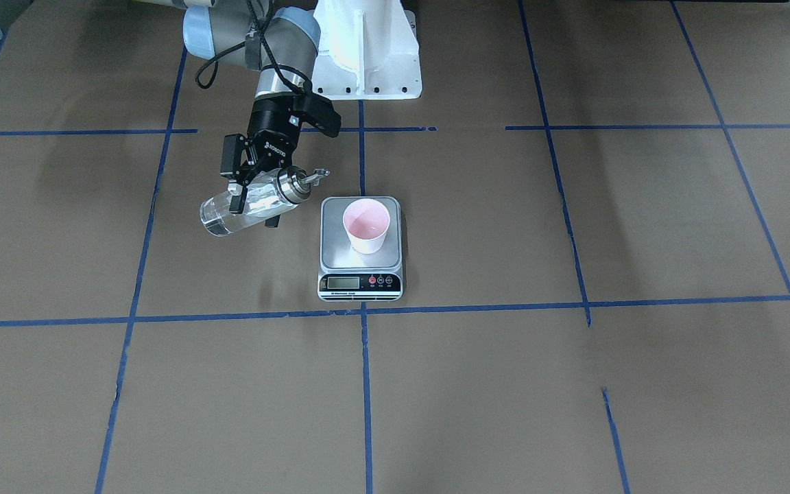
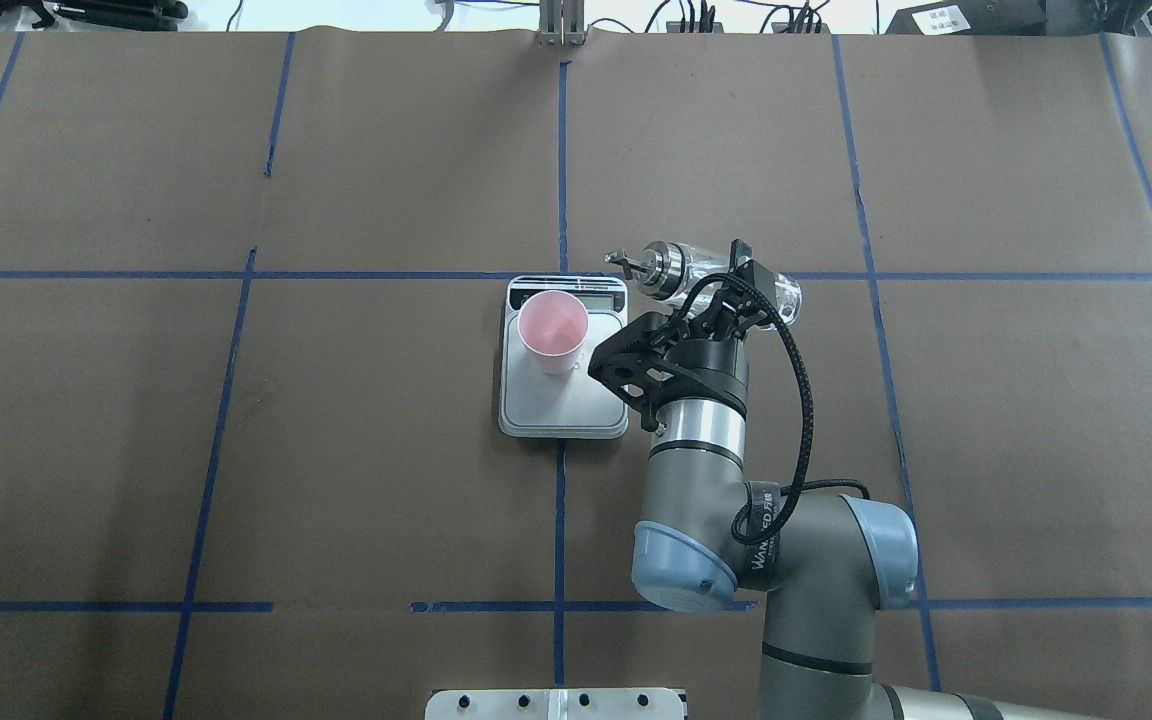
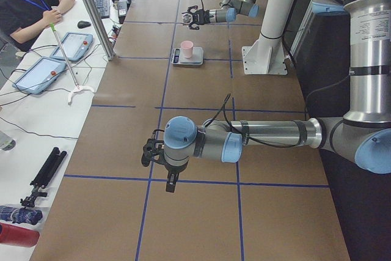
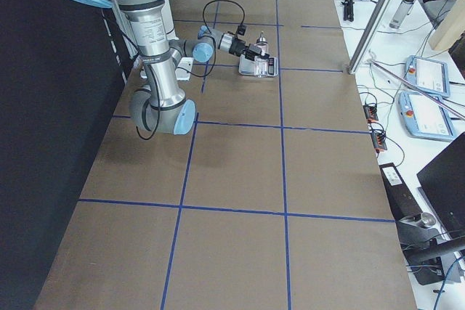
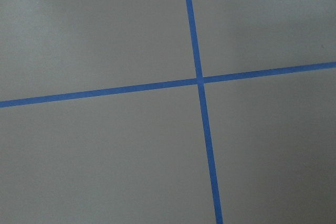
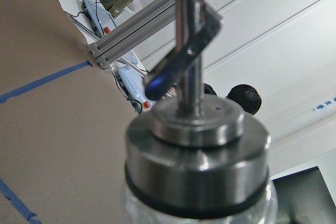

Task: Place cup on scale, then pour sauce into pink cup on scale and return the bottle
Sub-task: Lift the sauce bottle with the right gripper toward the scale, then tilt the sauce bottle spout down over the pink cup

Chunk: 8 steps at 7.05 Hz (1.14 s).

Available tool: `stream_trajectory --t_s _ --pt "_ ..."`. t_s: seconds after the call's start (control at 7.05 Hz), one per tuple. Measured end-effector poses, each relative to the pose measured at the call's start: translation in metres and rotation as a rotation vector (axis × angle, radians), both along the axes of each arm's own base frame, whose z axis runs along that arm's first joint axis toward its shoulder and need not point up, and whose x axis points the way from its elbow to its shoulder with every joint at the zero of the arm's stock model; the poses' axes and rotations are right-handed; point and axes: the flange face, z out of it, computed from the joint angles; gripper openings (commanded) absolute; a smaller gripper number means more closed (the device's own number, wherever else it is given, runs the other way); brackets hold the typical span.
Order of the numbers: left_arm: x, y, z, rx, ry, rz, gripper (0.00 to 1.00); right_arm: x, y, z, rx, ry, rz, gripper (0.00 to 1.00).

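White capitals reading HAND-E are running along the black body of the right gripper (image 1: 255,206) in the front-facing view. A black strap (image 2: 764,520) wrapped around the grey right arm (image 2: 696,470) is carrying white lettering that is appearing to begin WAN, the rest blurring out. The flat silver-grey kitchen scale with the black front strip (image 1: 340,255) is showing fine white print under its small display (image 1: 343,282) and marks beneath its round red buttons (image 1: 380,280), all too small to read. A printed label (image 3: 370,25) on the near silver arm segment (image 3: 365,53) is likewise proving illegible.
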Motion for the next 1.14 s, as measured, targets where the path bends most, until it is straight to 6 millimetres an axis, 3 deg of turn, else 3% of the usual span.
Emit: stream_trajectory --t_s 0.71,1.14 --pt "0.000 0.001 0.003 -0.007 -0.001 0.000 1.00 -0.005 -0.007 0.001 0.020 0.189 0.041 0.00" --pt "0.000 0.001 0.005 -0.011 -0.001 0.000 1.00 -0.021 -0.012 0.003 0.058 0.287 0.065 0.00"
